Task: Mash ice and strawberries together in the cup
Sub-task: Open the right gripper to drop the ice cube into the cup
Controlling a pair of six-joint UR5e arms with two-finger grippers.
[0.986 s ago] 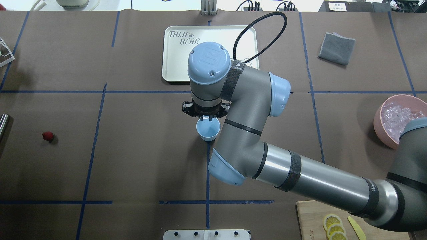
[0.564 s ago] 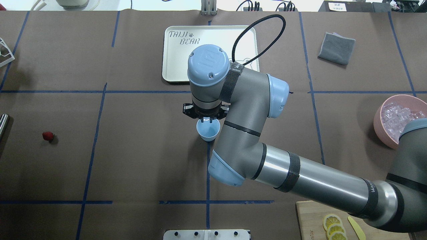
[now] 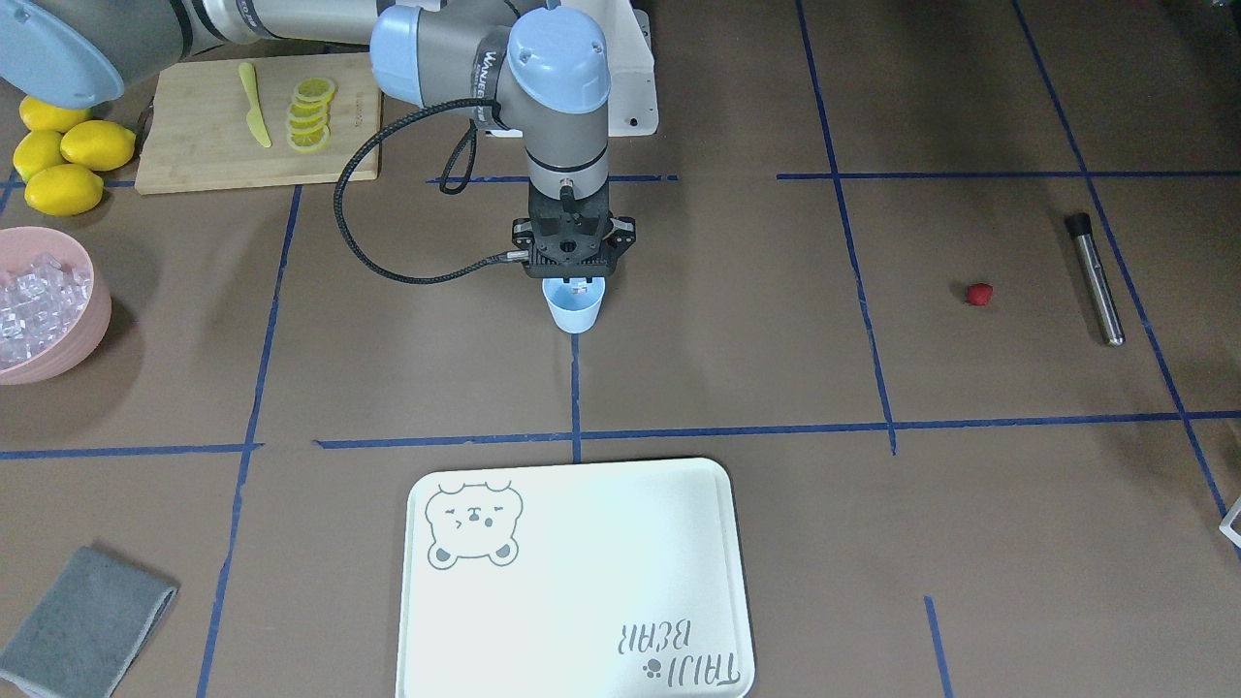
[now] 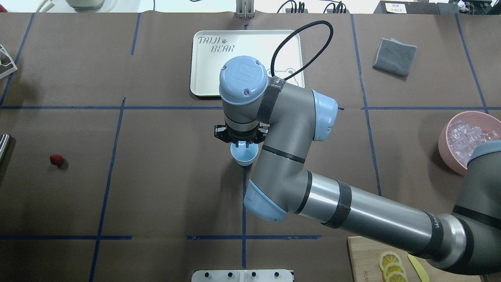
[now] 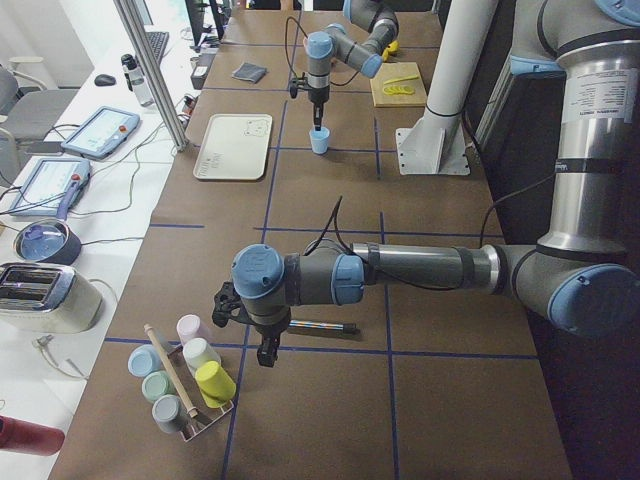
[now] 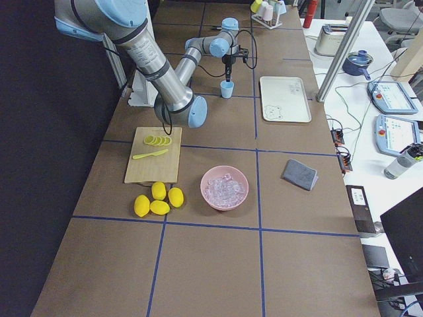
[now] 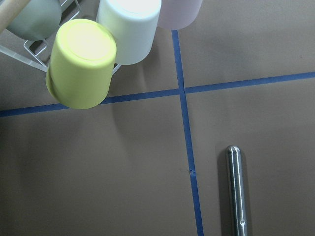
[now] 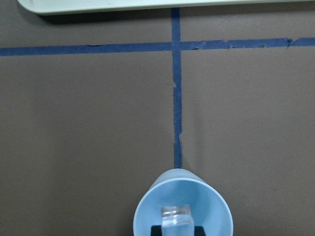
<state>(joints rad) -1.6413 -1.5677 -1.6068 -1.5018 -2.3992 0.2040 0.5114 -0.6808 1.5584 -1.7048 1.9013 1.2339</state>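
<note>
The right claw (image 8: 176, 230) pinches a single ice cube (image 8: 176, 215) between its fingertips, right in the mouth of the light-blue cup (image 8: 147, 216). The cup stands upright on the desk (image 4: 156, 176) on a blue tape line. Compared with a second ago, the wrist above it sits a little nearer the robot in the overhead view. The claw body now covers more of the cup's far rim, while the cup itself is in the same spot. I read that as the arm settling the cube lower into the cup. The cube is not yet let go, and the cup's bottom is hidden behind it, so I cannot say whether anything lies inside. The strawberry (image 4: 56, 159) lies where it was, well apart on the robot's left side of the desk. The rest of the ice fills the pink bowl (image 4: 444, 141) far to the right. The left claw (image 5: 262, 352) hangs by the steel rod (image 7: 236, 191); whether it is spread or pressed together I cannot tell. Release should come next, then the berry and the mashing
</note>
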